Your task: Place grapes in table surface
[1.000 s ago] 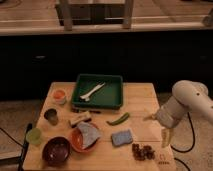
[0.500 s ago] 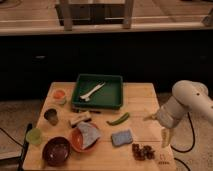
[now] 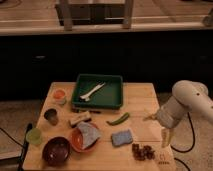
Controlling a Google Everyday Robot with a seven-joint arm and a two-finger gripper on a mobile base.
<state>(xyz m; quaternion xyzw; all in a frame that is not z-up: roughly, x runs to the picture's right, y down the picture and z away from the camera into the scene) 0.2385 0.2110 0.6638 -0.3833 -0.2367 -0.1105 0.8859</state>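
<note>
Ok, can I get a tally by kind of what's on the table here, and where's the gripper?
Bowls: 2, maroon bowl, orange bowl
Cups: 3, orange cup, dark cup, green cup
Tray: 1, green tray
Sponge: 1, blue sponge
Grapes: 1, grapes
Green pepper: 1
Total: 9
Gripper: above the table's right edge, beside the grapes.

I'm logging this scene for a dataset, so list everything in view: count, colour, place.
grapes: one cluster, dark reddish-purple, table's front right
table surface: one, light tan wood
tray: one, green, back centre, holding a pale utensil
sponge: one, blue, left of grapes
green vegetable: one, centre
bowl: one, dark maroon, front left
orange bowl: one, with grey cloth
cups: orange, dark, green, left edge
pincer: one, pale, right of grapes, apart
</note>
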